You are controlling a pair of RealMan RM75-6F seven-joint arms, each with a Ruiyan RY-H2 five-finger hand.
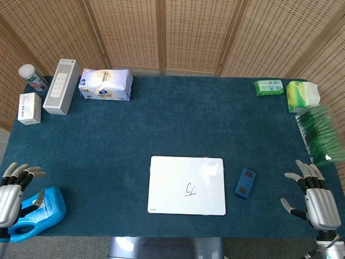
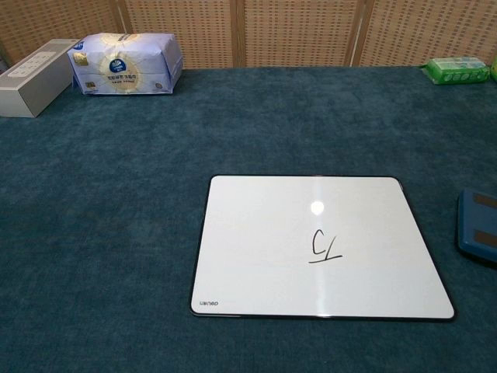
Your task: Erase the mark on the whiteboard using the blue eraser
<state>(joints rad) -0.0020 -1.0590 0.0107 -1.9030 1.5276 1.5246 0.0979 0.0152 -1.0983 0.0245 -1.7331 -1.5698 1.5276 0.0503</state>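
Observation:
A white whiteboard (image 1: 187,185) lies flat near the table's front edge, with a small black mark (image 1: 190,189) on its lower middle; the chest view shows the whiteboard (image 2: 311,249) and the mark (image 2: 325,245) close up. The blue eraser (image 1: 245,183) lies on the cloth just right of the board, and its left end shows at the right edge of the chest view, eraser (image 2: 477,226). My right hand (image 1: 312,195) hovers at the front right, fingers spread, holding nothing, well right of the eraser. My left hand (image 1: 15,189) is at the front left, fingers spread and empty.
A blue bottle (image 1: 40,211) lies beside my left hand. At the back left stand a small white box (image 1: 29,108), a white jar (image 1: 33,79), a grey box (image 1: 63,86) and a tissue pack (image 1: 105,84). Green packs (image 1: 269,87) sit at the back right.

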